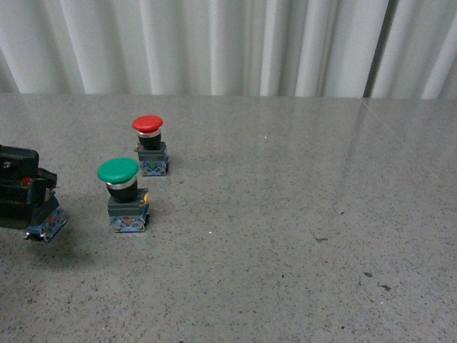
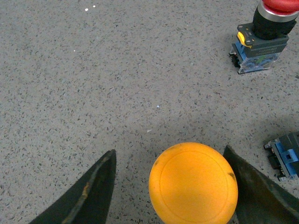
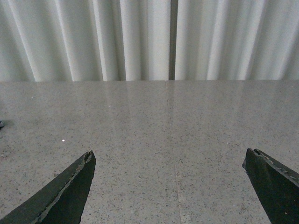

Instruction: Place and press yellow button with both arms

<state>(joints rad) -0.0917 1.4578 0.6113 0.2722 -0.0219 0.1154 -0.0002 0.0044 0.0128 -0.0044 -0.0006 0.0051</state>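
grey speckled table [image 1: 285, 214]. left gripper [image 2: 169, 151] at near left edge, around yellow button [image 2: 193, 183]; one finger [image 2: 252, 186] touches cap, other [image 2: 88, 196] apart, grip cannot tell. right gripper [image 3: 168, 158] spread wide, empty. green button [image 1: 123, 194] upright just right of it, red button [image 1: 150, 145] farther back.

Cap of yellow button [image 2: 193, 184] smooth matt plastic; table [image 1: 285, 214] speckled polished stone.

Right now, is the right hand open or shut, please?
Open: the right hand shows its fingers wide apart, nothing between them.
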